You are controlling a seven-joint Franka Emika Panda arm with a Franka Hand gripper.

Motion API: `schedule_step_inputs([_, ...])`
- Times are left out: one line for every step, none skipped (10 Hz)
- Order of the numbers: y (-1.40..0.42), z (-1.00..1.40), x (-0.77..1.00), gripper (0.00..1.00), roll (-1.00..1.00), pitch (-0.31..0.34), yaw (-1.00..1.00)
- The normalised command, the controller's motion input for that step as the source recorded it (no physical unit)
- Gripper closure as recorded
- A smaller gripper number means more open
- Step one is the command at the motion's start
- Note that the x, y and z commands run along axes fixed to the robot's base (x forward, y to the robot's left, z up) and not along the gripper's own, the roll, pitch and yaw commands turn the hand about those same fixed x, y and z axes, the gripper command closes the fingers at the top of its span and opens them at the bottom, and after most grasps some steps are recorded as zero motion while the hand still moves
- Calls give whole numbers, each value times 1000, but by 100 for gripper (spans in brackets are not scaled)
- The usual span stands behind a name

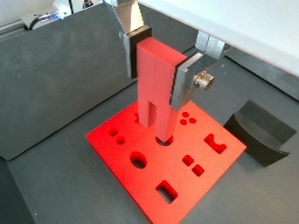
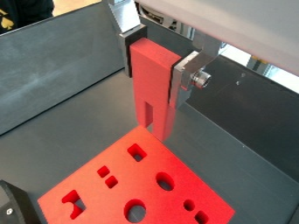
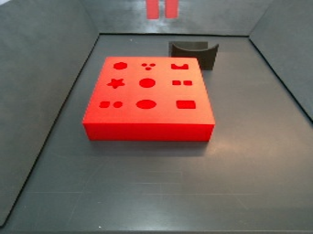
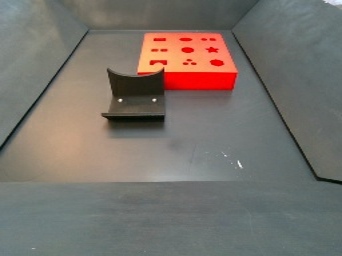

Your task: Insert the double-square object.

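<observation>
Wrist views show the gripper [image 1: 162,63] pinching the red double-square object [image 1: 158,92] upright, prongs down, high above the red block [image 1: 170,162], so grasping looks done while lowering into the matching double-square hole remains.

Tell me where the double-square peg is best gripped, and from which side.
Grip the double-square peg on its solid upper shaft, from above, as the gripper does now: silver fingers press its flat sides. The prongs hang clear, pointing down over the red block.
</observation>
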Motion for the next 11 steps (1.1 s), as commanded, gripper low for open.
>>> schedule_step_inputs([231, -291, 120, 100, 89, -19, 31])
schedule_step_inputs([357, -446, 243, 100, 109, -47, 0])
schedule_step_inputs([426, -506, 503, 100, 117, 0, 0])
schedule_step_inputs([454, -466, 723, 100, 89, 41, -6])
schedule_step_inputs([446, -497, 771, 100, 116, 63, -31])
schedule_step_inputs([366, -549, 849, 100, 143, 130, -240])
schedule_step_inputs([257, -497, 623, 100, 121, 116, -426])
schedule_step_inputs([100, -417, 526, 100, 80, 103, -391])
schedule_step_inputs([43, -366, 440, 100, 64, 89, -357])
schedule_step_inputs([46, -366, 403, 100, 57, 73, -311])
schedule_step_inputs([86, -351, 226, 100, 26, 36, -166])
